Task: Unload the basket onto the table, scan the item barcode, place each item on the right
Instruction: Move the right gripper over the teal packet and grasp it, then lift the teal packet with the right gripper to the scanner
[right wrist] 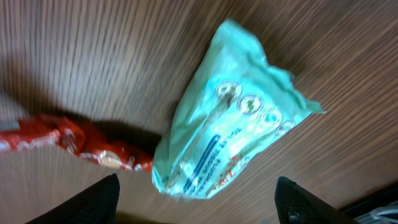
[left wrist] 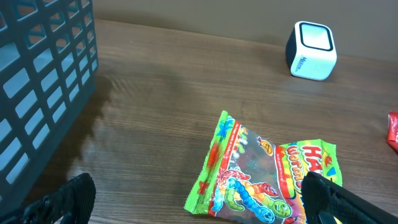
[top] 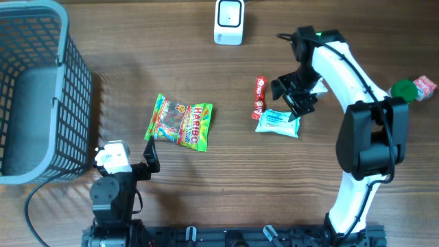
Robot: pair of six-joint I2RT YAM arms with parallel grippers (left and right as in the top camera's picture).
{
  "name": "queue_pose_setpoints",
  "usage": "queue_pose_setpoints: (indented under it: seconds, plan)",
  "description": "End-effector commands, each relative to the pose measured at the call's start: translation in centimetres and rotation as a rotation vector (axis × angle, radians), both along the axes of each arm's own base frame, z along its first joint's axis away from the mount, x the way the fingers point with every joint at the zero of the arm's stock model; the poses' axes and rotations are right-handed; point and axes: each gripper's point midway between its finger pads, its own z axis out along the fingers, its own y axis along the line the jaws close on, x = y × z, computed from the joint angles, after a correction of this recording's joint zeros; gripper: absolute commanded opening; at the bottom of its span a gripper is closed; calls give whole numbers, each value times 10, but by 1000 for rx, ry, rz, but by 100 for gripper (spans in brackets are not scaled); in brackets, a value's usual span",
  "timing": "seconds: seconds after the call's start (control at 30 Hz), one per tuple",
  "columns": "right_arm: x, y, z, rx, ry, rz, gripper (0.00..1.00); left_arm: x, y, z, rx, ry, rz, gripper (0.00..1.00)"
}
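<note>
A grey mesh basket (top: 77, 103) fills the far left of the table, and the white right arm (top: 346, 72) reaches in from the right. A Haribo bag (top: 180, 123) lies left of centre, just ahead of the left gripper (left wrist: 199, 202), whose fingers are spread wide and hold nothing. The teal packet (top: 277, 123) lies flat on the wood right of centre under the right gripper (right wrist: 200, 202), which is parted and empty, well apart from the white scanner (top: 228, 22) at the far edge and just beside a red snack stick (top: 259, 96) on its left.
</note>
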Motion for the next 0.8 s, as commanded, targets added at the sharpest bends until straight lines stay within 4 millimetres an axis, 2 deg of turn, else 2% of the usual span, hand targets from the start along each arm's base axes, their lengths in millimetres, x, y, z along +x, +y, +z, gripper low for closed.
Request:
queue_pose_setpoints:
  seconds: [0.0,0.17,0.33,0.43,0.47,0.67,0.77]
  plan:
    - [-9,-5,-16,-59,78,-108,80,0,-3,-3,11,3,-20,100]
    - [-25,7,-45,-27,171,-134,76,0,-3,-3,11,3,-20,100]
    - [-20,-1,-64,-83,166,-144,74,0,-3,-3,11,3,-20,100]
    - [-10,1,-71,-70,123,-127,57,0,-3,-3,11,3,-20,100]
    - [-5,2,-72,-59,101,-105,52,0,-3,-3,11,3,-20,100]
    - [13,22,-63,104,-18,110,42,0,-3,-3,11,3,-20,100]
    - [15,37,-35,217,-55,192,31,0,-3,-3,11,3,-20,100]
